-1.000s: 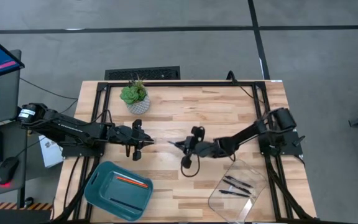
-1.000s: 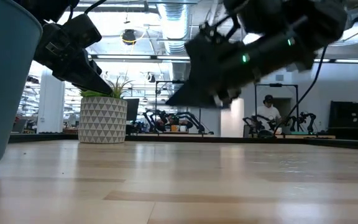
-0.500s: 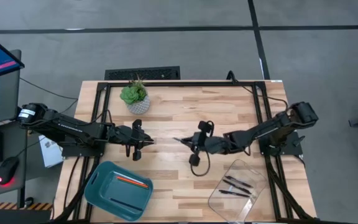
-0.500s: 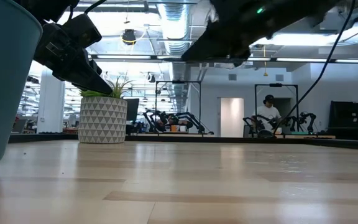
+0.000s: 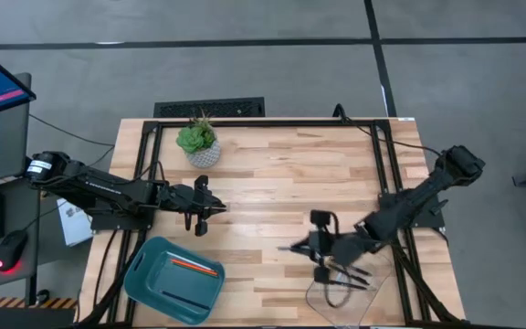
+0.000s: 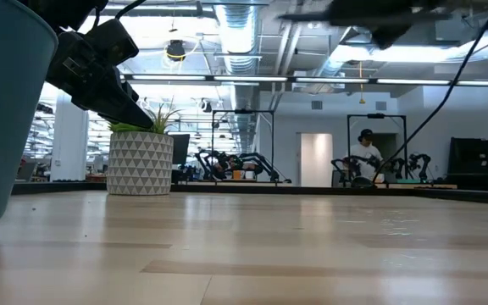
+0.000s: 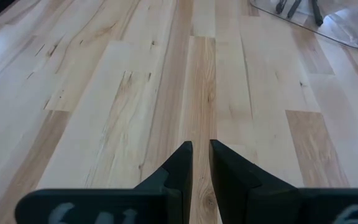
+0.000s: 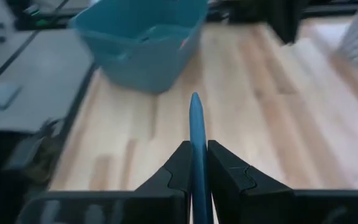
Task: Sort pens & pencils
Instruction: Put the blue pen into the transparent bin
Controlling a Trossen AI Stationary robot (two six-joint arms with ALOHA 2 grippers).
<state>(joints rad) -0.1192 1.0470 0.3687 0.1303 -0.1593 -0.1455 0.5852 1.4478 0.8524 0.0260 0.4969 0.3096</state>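
- Over the near right part of the wooden table, your right gripper hangs just beside the clear tray, its fingers pinched narrow on a teal-blue pen.
- That pen sticks straight out past the fingertips, pointing across the table toward the teal bin.
- Look at the clear tray from above: you see a few black pens lying in it, close together, partly under the right arm.
- Near the table's left side, your left gripper waits above bare wood, away from both containers; its fingers stand almost together with only a thin slit between them and nothing held.
- Check the teal bin at the near left corner: an orange-red pencil lies inside it, with a darker stick beside it that you cannot identify for certain.
- A small potted plant stands at the far left of the table, close to your left gripper and well apart from the right one.
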